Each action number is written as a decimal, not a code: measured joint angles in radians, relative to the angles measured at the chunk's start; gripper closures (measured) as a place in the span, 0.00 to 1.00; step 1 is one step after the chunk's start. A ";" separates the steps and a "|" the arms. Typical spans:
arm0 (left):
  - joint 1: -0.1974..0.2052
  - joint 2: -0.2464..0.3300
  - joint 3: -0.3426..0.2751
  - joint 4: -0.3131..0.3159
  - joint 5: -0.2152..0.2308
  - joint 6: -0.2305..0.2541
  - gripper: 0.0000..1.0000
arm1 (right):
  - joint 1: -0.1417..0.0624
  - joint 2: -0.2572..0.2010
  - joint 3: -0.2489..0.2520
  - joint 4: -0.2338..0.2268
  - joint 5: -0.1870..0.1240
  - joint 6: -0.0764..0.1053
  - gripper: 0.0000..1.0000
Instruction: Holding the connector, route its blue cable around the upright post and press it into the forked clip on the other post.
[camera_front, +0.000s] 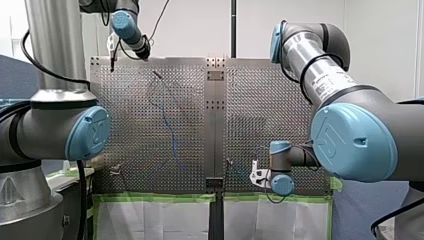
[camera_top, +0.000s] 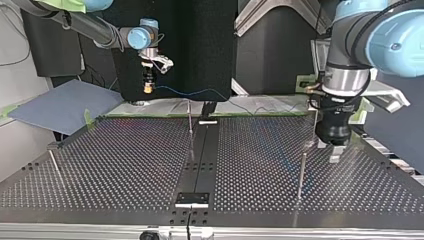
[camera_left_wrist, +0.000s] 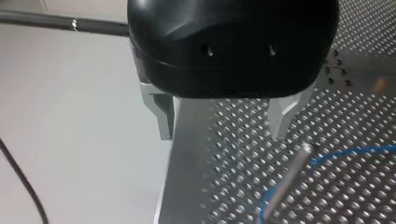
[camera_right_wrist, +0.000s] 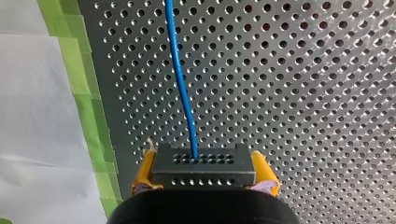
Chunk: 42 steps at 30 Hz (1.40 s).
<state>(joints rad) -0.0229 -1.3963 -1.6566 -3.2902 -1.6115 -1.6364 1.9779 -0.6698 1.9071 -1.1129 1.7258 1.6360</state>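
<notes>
Currently, left gripper (camera_left_wrist: 224, 133): held open over the far left corner of the table (camera_front: 280, 100) in the front view, its 2 metal fingers (camera_left_wrist: 163, 116) apart with nothing between them; the post just ahead could be struck if it is lowered carelessly.
Post (camera_left_wrist: 287, 184): passed closely by the blue cable (camera_left_wrist: 350, 151); whether it is wrapped cannot be told, so the loop may slip off.
Blue cable: laid slack across the table toward its near edge; a snag on another post is risked once it is tightened.
Forked clip: not made out in any view, so a missed press is possible.
Connector (camera_right_wrist: 204, 169): clamped between the yellow pads (camera_right_wrist: 145, 168); it could be pulled askew by a hard tug.
Right gripper (camera_right_wrist: 204, 158): closed on the connector, by the near edge.
</notes>
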 joint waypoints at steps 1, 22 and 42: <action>-0.002 -0.006 0.000 -0.002 -0.003 0.003 0.00 | 0.000 0.000 0.000 0.000 0.000 0.000 1.00; -0.031 -0.044 0.000 -0.060 -0.108 0.035 0.00 | 0.004 0.000 -0.001 0.004 -0.002 0.001 1.00; -0.080 -0.041 -0.003 0.030 -0.011 0.052 0.00 | 0.005 0.000 -0.001 0.012 -0.001 0.004 1.00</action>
<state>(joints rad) -0.1029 -1.4373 -1.6597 -3.2601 -1.6226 -1.5842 1.9827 -0.6698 1.9061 -1.1005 1.7245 1.6396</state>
